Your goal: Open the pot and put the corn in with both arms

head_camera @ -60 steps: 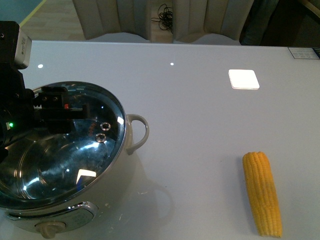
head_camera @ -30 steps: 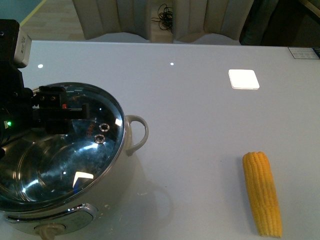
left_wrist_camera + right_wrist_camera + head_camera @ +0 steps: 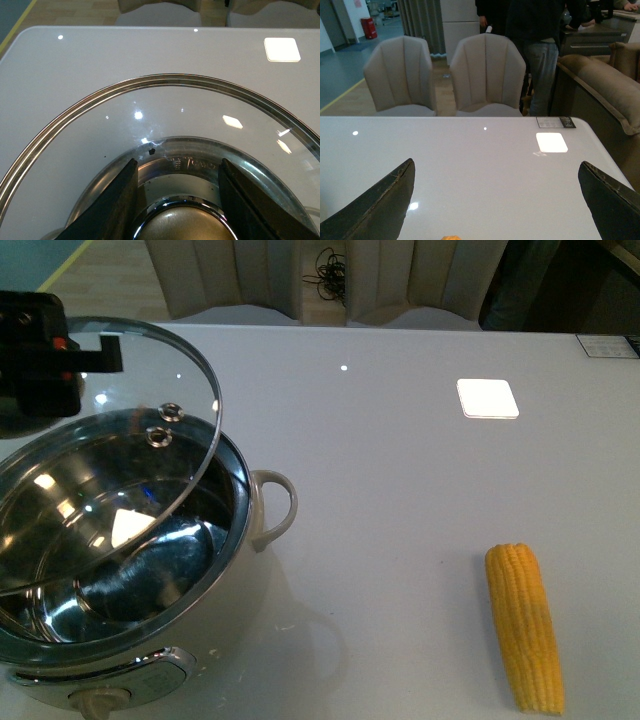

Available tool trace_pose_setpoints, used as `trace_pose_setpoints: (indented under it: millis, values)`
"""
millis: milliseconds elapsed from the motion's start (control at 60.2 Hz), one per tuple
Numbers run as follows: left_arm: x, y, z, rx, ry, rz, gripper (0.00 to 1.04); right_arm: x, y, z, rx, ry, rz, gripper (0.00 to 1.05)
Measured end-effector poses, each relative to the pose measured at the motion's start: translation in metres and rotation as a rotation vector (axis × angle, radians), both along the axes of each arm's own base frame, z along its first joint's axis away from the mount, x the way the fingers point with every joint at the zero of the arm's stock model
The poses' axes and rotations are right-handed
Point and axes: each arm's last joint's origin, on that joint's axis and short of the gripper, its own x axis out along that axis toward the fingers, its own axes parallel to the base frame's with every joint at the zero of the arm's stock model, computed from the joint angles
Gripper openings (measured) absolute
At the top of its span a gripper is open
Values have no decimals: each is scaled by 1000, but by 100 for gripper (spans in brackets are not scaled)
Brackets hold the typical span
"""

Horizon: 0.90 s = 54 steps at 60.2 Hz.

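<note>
The pot is seen at the near left of the surface, its front cut off by the frame. Its loop handle is turned toward the open middle. The glass lid is held tilted above the pot. In the front view it overlaps the left part of the opening, and the right part of the steel rim is left uncovered. The corn is laid on the near right of the surface, lengthwise toward the robot and well apart from the pot. A broad bare stretch is left between them, and it runs on to the far edge, where chairs are drawn up.

The grip cannot be made out from the front, where only a black mass is shown at the lid's far left. In the left wrist view the left gripper is shown closed on the lid's knob, one finger at each side. The right arm is not shown from the front. In the right wrist view the right gripper is seen spread wide with nothing held, above bare surface. Only a yellow tip of the corn is caught at the frame's border.
</note>
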Motion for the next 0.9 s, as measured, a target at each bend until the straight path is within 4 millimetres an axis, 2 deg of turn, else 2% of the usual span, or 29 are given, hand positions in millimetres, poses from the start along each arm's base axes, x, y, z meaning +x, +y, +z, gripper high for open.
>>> trace_pose_setpoints:
  millis: [100,233,382,449,498,648,781,897]
  values:
    - [0,14,10,1,-29,21,42,0,0,0,0,0,0,96]
    - [-3,49,22,-3,-62,81,42,0,0,0,0,0,0,96]
    - [-10,109,21,7,-60,197,42,0,0,0,0,0,0,96]
    - [-15,141,19,13,-68,264,42,0,0,0,0,0,0,96]
    - [-20,164,14,17,-65,315,42,0,0,0,0,0,0,96]
    - [-30,204,-7,10,-32,414,42,0,0,0,0,0,0,96]
    - [-33,229,-34,13,4,479,42,0,0,0,0,0,0,96]
    - [-27,239,-52,4,3,476,42,0,0,0,0,0,0,96]
